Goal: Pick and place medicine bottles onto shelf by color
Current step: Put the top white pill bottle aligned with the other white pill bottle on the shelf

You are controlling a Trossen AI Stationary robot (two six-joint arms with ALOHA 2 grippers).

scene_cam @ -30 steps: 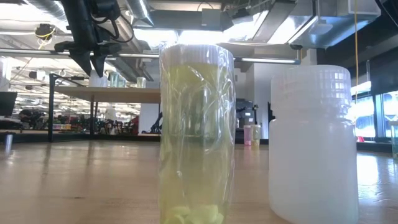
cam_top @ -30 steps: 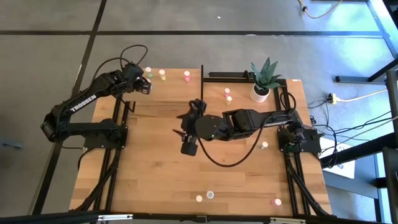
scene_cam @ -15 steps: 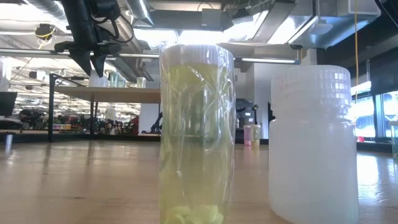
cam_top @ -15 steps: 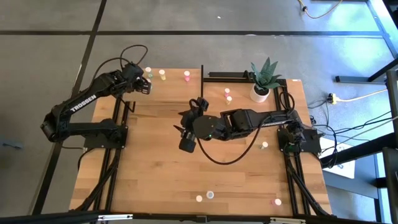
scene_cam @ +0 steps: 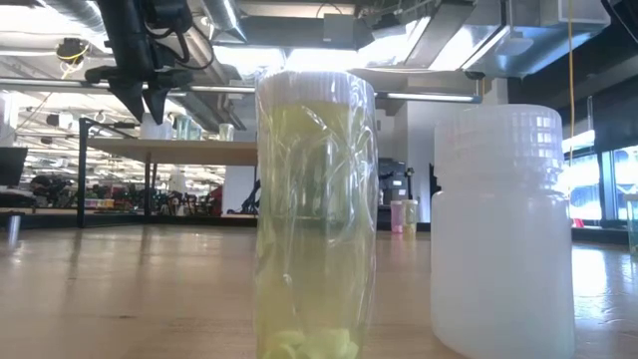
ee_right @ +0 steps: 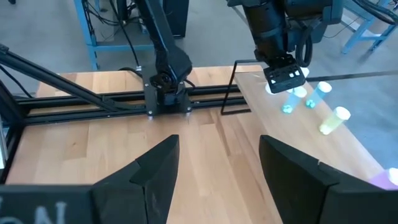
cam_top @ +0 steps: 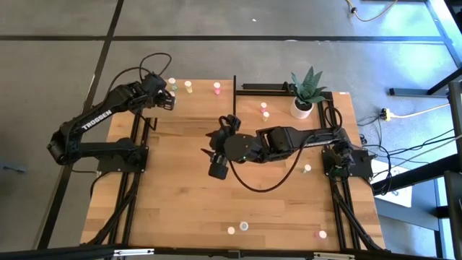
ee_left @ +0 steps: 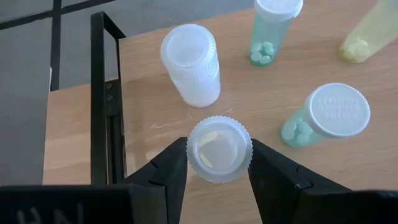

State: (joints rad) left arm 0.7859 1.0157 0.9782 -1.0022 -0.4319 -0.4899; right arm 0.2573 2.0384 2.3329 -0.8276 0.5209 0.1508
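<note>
My left gripper (ee_left: 219, 177) is at the table's far left corner (cam_top: 167, 100), over the light-wood shelf (ee_left: 348, 162), shut on a small bottle with a white ribbed cap (ee_left: 219, 149). On the shelf near it stand a white bottle (ee_left: 189, 62), two green bottles (ee_left: 323, 115) (ee_left: 273, 25) and a yellow one (ee_left: 364, 37). My right gripper (ee_right: 214, 174) is open and empty above the middle of the table (cam_top: 216, 144). Close to the low camera stand a yellow bottle (scene_cam: 316, 214) and a white one (scene_cam: 503, 229). My left gripper pinches the small bottle between its two fingers (ee_left: 171, 171), just below the cap's rim (ee_left: 193, 163). The fingers come from above, pointing down. The bottle is upright, its cap up. I cannot tell whether its base is on the shelf.
A plant in a white pot (cam_top: 303, 101) stands at the far right. Pink and yellow bottles (cam_top: 265, 110) stand near it, and more bottles (cam_top: 238, 228) near the front edge. Black frame posts (ee_left: 99, 93) edge the shelf. A black cable (cam_top: 253, 184) loops under the right arm.
My right gripper has swayed slightly toward the table's left edge and come back, staying above the middle of the table. My left gripper and its bottle have kept still.
</note>
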